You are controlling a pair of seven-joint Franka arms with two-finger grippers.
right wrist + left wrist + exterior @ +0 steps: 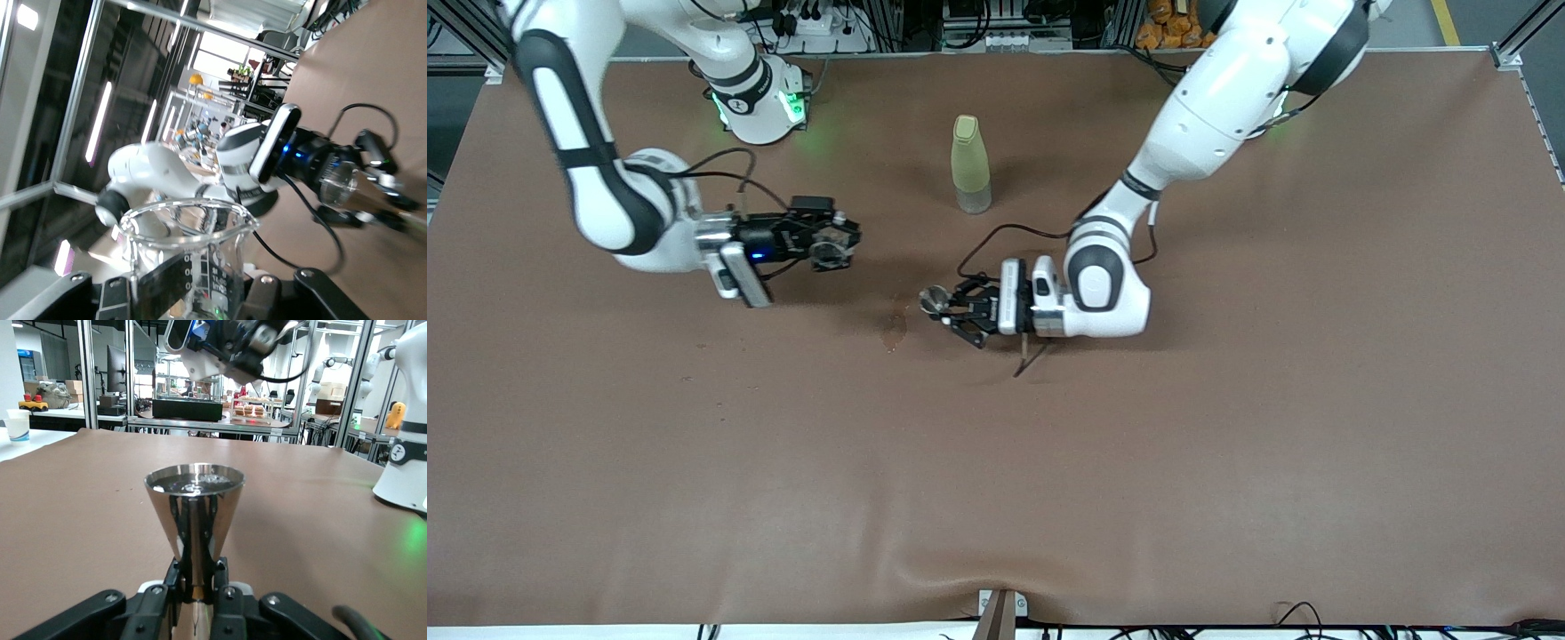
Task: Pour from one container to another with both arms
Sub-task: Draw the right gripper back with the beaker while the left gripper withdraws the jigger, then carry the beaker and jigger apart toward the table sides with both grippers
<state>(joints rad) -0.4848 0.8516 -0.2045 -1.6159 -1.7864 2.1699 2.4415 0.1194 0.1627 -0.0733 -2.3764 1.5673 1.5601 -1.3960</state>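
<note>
Left claw (947,311) is gripping a steel cone cup (194,513) by its narrow lower part, upright over the surface (1227,444) near the centre. Right claw (831,244) is clamping a clear glass beaker (190,257), held over the surface toward the right arm's end, at about ten o'clock from the cone cup in the front view.

Handling, as a judgement: the cup is rigid, smooth and slippery, so the low grip on the taper suits it; the beaker is fragile and slick, best held around its wall with moderate force.

The left wrist view is showing liquid at the cup's rim, invisible from the front. The right wrist view is showing the beaker's printed scale and spout. Only the front view is showing a capped green bottle (970,164) standing at twelve o'clock from the cup.
</note>
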